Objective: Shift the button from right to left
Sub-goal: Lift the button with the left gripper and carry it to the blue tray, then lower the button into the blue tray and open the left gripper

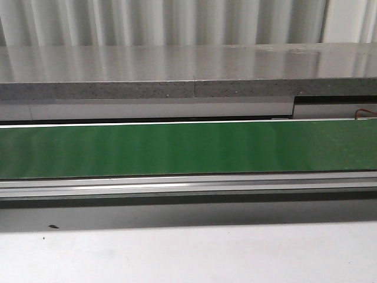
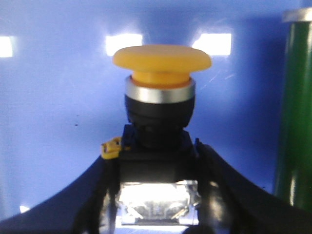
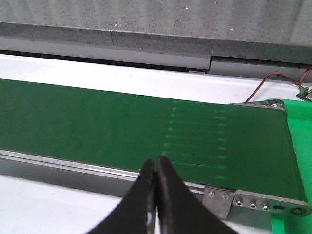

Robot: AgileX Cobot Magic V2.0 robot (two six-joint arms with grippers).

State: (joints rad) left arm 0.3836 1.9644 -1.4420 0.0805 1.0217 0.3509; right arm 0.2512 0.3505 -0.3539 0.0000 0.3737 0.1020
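In the left wrist view the button [image 2: 162, 59] fills the middle, with its yellow-orange cap, a silver ring, a black collar and a pale translucent body. My left gripper [image 2: 156, 158] is shut on the button's body, a dark finger [image 2: 214, 180] on each side. A blue surface [image 2: 48, 97] lies behind it. My right gripper [image 3: 156, 162] is shut with nothing between its fingers, over the near rail of the green conveyor belt [image 3: 97, 122]. The front view shows neither gripper nor the button.
The green conveyor belt [image 1: 177, 147] runs across the front view, with a grey stone shelf [image 1: 177, 65] behind it and white table [image 1: 177, 253] in front. The belt's end [image 2: 295, 112] stands beside the blue surface. Red and black wires [image 3: 273, 80] and a metal bracket [image 3: 219, 197] sit by the belt's right end.
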